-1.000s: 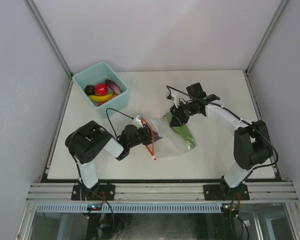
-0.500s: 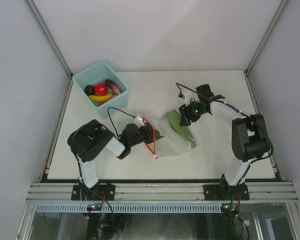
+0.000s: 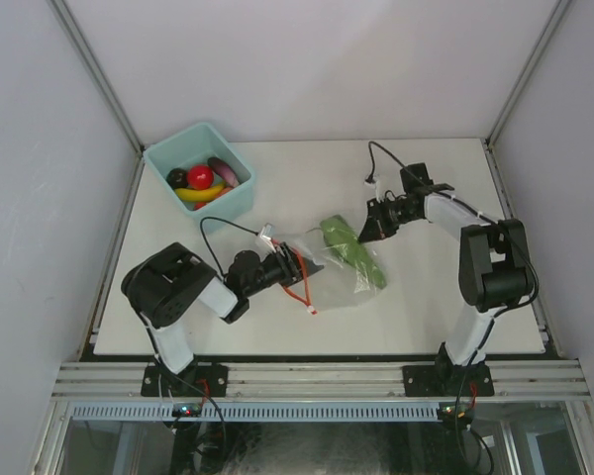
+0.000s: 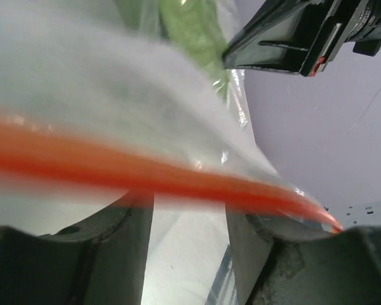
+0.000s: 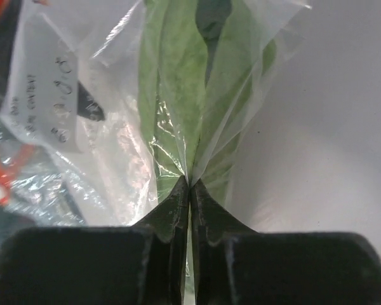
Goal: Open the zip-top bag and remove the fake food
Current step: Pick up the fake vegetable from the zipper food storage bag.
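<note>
Right fingers [image 5: 170, 219] are pressed fully together, nipping a fold of the clear, crinkly plastic zip-top bag [image 3: 322, 277] right at their tips. It looks like an anchor, so the bag can't slide on the white table [image 3: 436, 297]. Left fingers [image 4: 70, 254] stand partly apart, and the orange-red zip strip [image 4: 146, 175] lies across their tips, spanning the gap rather than pinched. Just beyond the right fingertips, a green leafy plastic vegetable [image 5: 178, 101] sits under the film, the only piece I can see in the bag. Well apart, off behind the left fingers, the light teal plastic bin [image 3: 233, 201] holds a red apple [image 3: 200, 176], yellow banana [image 3: 200, 194], purple eggplant [image 3: 223, 171] and a dark round piece [image 3: 177, 178].
</note>
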`<state>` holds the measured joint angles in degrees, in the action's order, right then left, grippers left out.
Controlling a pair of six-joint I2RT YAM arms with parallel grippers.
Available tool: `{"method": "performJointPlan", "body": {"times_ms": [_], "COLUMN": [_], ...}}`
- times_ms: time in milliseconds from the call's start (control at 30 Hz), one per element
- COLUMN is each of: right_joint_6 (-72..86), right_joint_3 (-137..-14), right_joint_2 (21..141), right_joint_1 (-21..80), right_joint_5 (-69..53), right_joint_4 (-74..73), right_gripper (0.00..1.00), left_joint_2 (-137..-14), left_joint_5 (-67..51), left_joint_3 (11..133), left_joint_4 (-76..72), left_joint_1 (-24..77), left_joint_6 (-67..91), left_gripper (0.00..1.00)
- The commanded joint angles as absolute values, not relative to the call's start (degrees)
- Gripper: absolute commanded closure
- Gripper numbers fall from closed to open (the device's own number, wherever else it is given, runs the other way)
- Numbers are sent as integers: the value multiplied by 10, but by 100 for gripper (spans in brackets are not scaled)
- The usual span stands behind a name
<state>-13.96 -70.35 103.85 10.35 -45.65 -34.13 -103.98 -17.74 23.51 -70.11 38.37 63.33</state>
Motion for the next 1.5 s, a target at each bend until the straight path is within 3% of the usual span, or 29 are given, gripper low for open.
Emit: {"method": "performJointPlan", "body": {"times_ms": [0, 133, 300, 433, 567, 600, 667, 700, 800, 833, 1233, 1467], "right_joint_6": [-85, -65, -98, -116, -109, -97, -88, -78, -106, -103, -128, -126], "right_joint_3": [-708, -686, -663, -672, -669, -664, -666, -671, -675, -673, -703, -716], "right_joint_2": [1009, 984, 919, 932, 908, 911, 929, 935, 919, 922, 1013, 1019], "right_joint_1": [63, 49, 59, 89, 118, 105, 84, 79, 100, 97, 92, 88], "right_joint_5": [-610, -634, -514, -633, -438, -465, -633, -648, -432, -415, -437, -469], "right_joint_4": [-305, -276, -257, -286, -261, -258, -266, -267, -279, -273, -334, -339], "right_gripper": [100, 100, 100, 100, 100, 100, 100, 100, 100, 100, 99, 96], "left_joint_2": [-1002, -982, -948, -957, -965, -964, -964, -966, -966, -962, -861, -850], "left_joint_5": [-165, -166, -167, -183, -184, -182, -179, -180, -185, -185, -172, -165], "left_joint_3": [201, 174, 147, 165, 155, 151, 146, 144, 136, 131, 82, 126], "left_joint_4": [-739, -753, -740, -725, -756, -757, -757, -757, -758, -757, -652, -591], "left_joint_1": [377, 369, 354, 352, 350, 349, 346, 344, 332, 327, 296, 309], "left_joint_6": [617, 613, 600, 601, 616, 616, 616, 618, 627, 628, 605, 590], "left_gripper": [44, 38, 36, 35, 34, 34, 34, 35, 35, 35, 31, 31]}}
